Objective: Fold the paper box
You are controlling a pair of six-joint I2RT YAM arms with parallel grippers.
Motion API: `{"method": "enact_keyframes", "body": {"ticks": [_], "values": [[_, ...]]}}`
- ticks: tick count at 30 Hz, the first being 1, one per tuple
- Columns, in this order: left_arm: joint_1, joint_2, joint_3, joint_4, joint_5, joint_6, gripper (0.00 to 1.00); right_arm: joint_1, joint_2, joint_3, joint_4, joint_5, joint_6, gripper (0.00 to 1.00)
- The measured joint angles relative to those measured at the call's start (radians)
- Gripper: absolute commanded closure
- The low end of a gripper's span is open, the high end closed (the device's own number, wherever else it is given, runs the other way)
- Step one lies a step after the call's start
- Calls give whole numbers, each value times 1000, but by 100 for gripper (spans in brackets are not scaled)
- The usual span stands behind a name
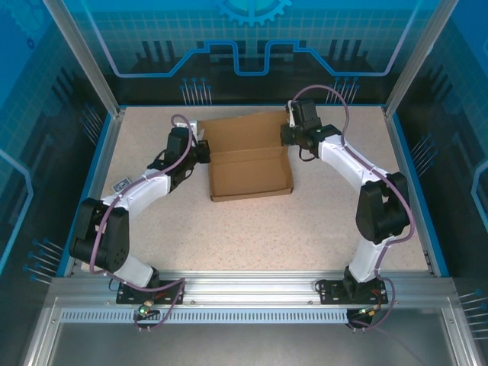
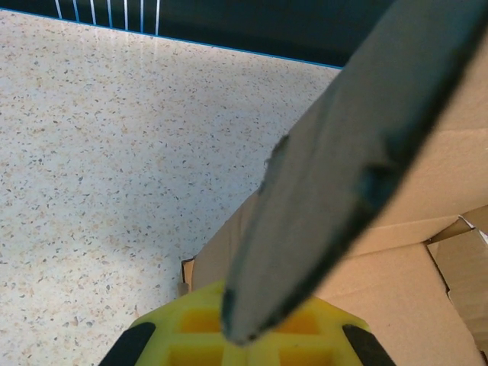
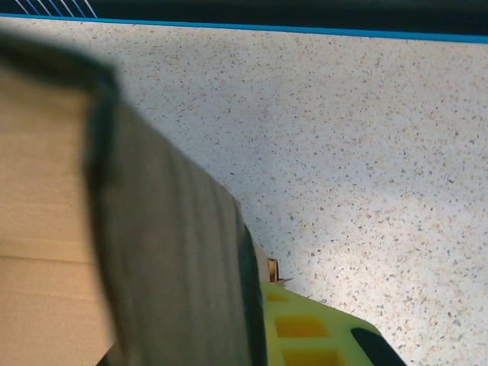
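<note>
The table (image 1: 320,221) is a flat beige slab speckled with fine dark and tan flecks, matte, edged by a thin blue rim. Ribbed aluminium posts (image 1: 80,57) rise at its far corners, and a slotted metal rail (image 1: 252,290) runs along the near edge. Glossy blue panels (image 1: 252,38) printed with circuit lines and a gear wall in the space. The box (image 1: 250,171) lies on the far middle of the table, plain brown corrugated card. It is a shallow rectangular tray with low raised walls and a flat lid panel lying open behind it. The left gripper (image 1: 203,150) is at the box's left wall, and its jaws are pinched together on the cardboard. From the left wrist a shaded cardboard flap (image 2: 343,152) slants across the view, with a yellow gridded moulding (image 2: 198,328) at its base. The right gripper (image 1: 288,136) is at the box's far right corner, likewise clamped on the wall. Its wrist view has a shaded cardboard flap of the box close to the camera, above a yellow-green moulding (image 3: 305,328). Both arms are white with black joints and trail purple cables.
</note>
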Motion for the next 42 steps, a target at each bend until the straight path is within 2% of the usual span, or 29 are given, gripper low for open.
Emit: {"method": "enact_keyframes", "body": {"ticks": [12,21,31,42], "values": [[-64,-25,-81,92,-117,-95,100,15,1,-1,23,50,61,91],[-91,-41,-116,124,-161,-154,100,31,1,-55,79,86,74,92],[-178,-65,-208,221,-304,-156,100,32,-36,-155,193,93,73,93],[-241,-110,-310,314,-377,-126,100,32,-129,-323,331,81,54,94]]}}
